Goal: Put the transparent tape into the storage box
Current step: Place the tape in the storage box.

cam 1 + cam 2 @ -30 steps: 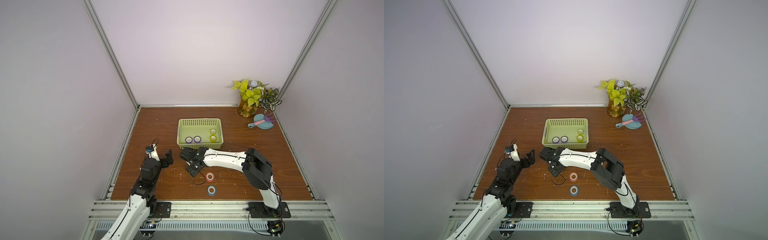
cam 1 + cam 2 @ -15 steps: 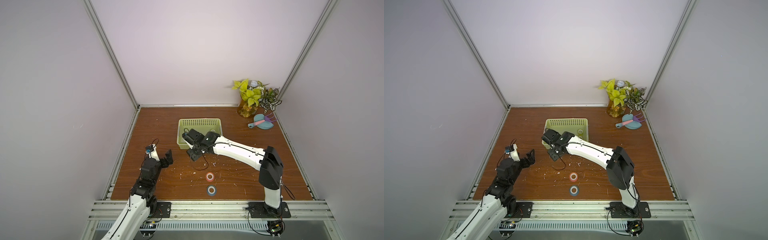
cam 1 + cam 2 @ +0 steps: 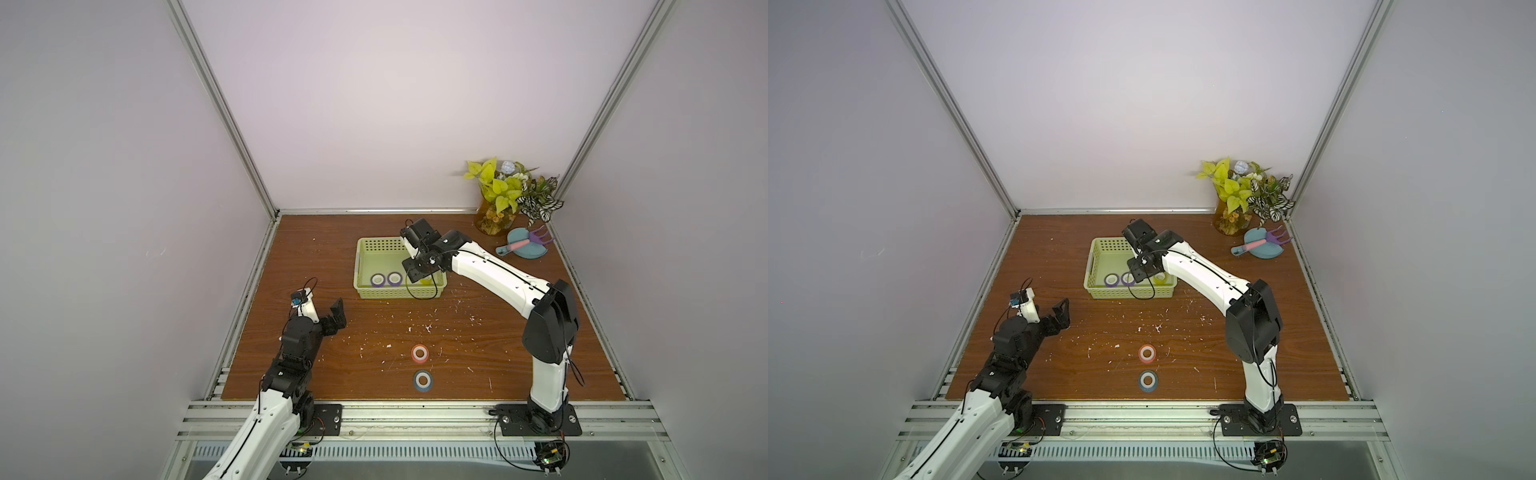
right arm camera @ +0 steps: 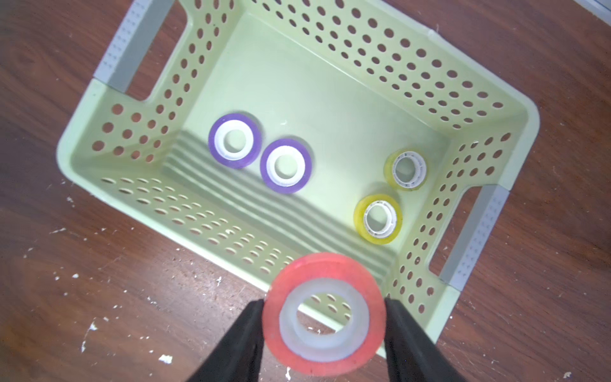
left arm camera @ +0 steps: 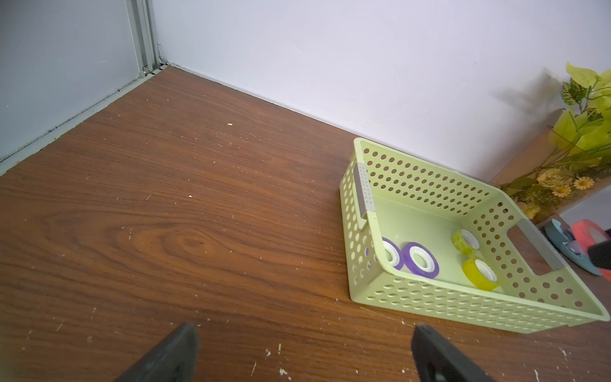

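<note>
Left claw (image 5: 305,334) stands released, its two black fingers (image 5: 172,350) spread wide with nothing between them. It sits low over the wooden table (image 3: 332,374), well apart from every roll. Ahead of it and off to its right sits the storage box (image 5: 429,297), a pale yellow-green perforated basket with a grey slot handle at each short end. Also to that claw's right, but nearer the robot's base, two pieces of the transparent tape lie flat on the wood among white flecks. These are a loose orange-red roll (image 3: 419,346) and, just beside it on the base side, a blue-teal roll (image 3: 423,386); they are close together but not touching.

Right claw (image 4: 324,307) is clenched on the held orange-red roll (image 4: 330,268), one black finger pressed against each side of its rim, with the white core facing the wrist camera. Claw and roll hang above the box's long perforated wall, close to a handle corner, and that wall shows through the core's hole. Beyond and below this claw, four rolls lie flat on the box floor. Two purple rolls (image 4: 286,188) sit side by side toward the farther short end, touching or nearly so. Two yellow rolls (image 4: 378,238) sit just beside each other by the nearer handle. Well off to this claw's right, in the table's far corner, stand a potted plant (image 3: 498,191) and a blue dustpan (image 3: 532,251).
</note>
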Tool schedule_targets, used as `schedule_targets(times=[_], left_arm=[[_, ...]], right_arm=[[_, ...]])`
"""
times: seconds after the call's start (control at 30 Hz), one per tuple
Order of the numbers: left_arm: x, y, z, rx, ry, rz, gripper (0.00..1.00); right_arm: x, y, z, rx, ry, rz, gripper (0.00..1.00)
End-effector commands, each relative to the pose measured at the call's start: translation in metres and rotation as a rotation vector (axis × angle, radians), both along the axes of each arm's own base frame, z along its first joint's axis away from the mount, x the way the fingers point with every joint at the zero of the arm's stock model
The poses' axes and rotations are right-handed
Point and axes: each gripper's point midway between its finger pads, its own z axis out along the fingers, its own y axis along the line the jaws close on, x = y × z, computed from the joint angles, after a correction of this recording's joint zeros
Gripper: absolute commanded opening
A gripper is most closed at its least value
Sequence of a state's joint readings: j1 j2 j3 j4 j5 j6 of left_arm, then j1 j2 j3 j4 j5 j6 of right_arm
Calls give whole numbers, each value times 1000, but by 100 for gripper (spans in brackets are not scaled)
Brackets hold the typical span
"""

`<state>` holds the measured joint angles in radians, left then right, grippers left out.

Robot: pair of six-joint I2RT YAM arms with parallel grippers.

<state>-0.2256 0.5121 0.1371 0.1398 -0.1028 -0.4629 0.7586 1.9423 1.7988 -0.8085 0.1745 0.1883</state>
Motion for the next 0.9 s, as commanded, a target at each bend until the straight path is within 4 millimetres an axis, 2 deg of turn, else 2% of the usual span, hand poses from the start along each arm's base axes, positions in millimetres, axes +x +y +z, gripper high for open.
schedule_targets(times=[0.0, 0.3, 0.63, 0.87], left_arm=[[0, 6, -1, 4, -10, 25, 100], [0, 6, -1, 5, -8, 26, 100], [0, 6, -1, 4, -10, 26, 100], [0, 6, -1, 4, -9, 27, 100]], right_arm=[[11, 4, 5, 20, -7, 16, 57], [33, 10, -13, 28, 24, 17, 57], [44, 18, -55, -6, 93, 25, 57], [45, 19, -76, -22, 132, 26, 57]])
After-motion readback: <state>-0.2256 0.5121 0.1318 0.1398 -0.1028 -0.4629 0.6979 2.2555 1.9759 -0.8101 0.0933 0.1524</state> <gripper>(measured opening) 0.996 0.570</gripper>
